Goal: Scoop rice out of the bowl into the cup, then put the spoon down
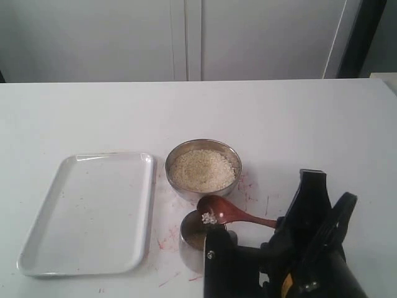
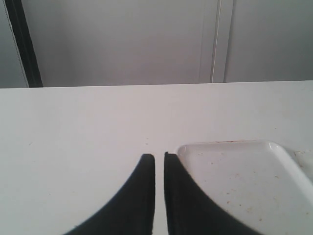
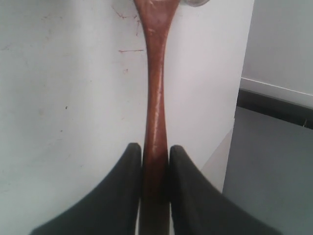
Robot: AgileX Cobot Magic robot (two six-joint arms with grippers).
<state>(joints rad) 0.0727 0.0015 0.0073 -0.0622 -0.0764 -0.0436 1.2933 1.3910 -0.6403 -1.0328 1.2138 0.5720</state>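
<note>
While rice (image 1: 203, 169) fills the bowl (image 1: 180, 191), the spoon (image 1: 226, 211) holds some above the cup (image 1: 189, 243).

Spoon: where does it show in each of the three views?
Exterior: the spoon lies lower centre, head at the cup.
Left wrist: not in it.
Right wrist: handle central, clamped in the right gripper.
Shared landmark: the white table.

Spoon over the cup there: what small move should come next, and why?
Probably a slight roll of the right pincer to tip the spoon: its head hangs over the cup with a few grains of rice on it, not yet poured.
</note>
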